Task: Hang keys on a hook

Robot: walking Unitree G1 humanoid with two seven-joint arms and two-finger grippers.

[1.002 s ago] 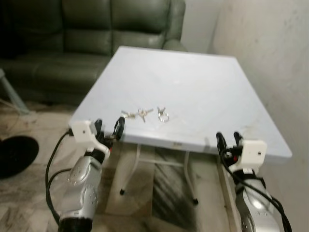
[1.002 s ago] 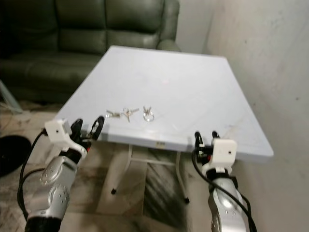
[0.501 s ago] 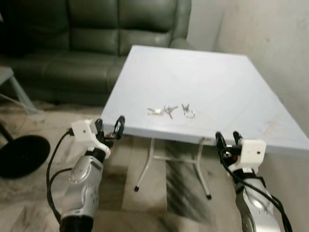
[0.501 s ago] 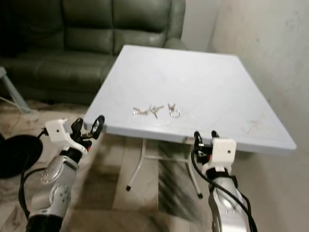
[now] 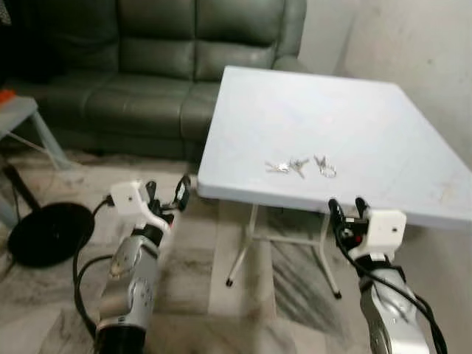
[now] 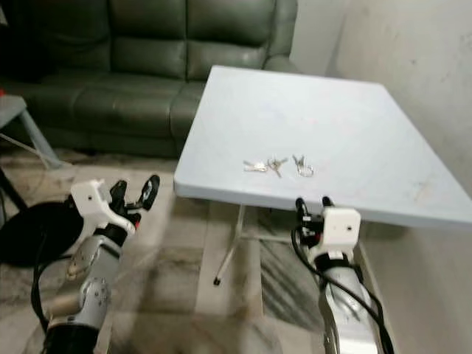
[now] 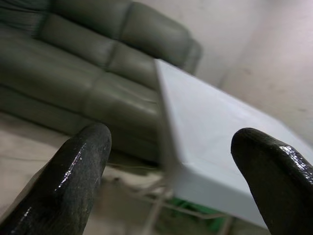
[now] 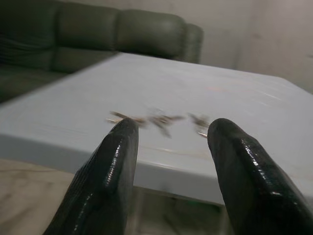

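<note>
Far left: a black round base (image 5: 46,233) on the marbled floor (image 5: 184,295), with a pale stool leg (image 5: 44,136) beyond it; a dark green sofa (image 5: 147,66) spans the far side; left gripper (image 5: 164,196) is raised over the floor, just left of the white table's near-left corner, fingers spread wide, nothing between them; left wrist view agrees, the two black fingertips (image 7: 73,171) far apart, with sofa and table edge beyond the gap; white folding table (image 5: 383,118) fills centre and right, metal legs (image 5: 243,251) below; keys (image 5: 300,167) lie flat on the tabletop near its near edge, strung out in a short row: small key at left, a bunch in the middle, a ring at right; keys untouched, well apart from the left gripper; right gripper (image 5: 346,208) is held at the near table edge, just nearer than the keys, fingers parted, holding nothing; right wrist view shows the blurred keys (image 8: 161,119) across the gap between its fingertips (image 8: 120,147); a pale wall (image 5: 413,44) at far right.
</note>
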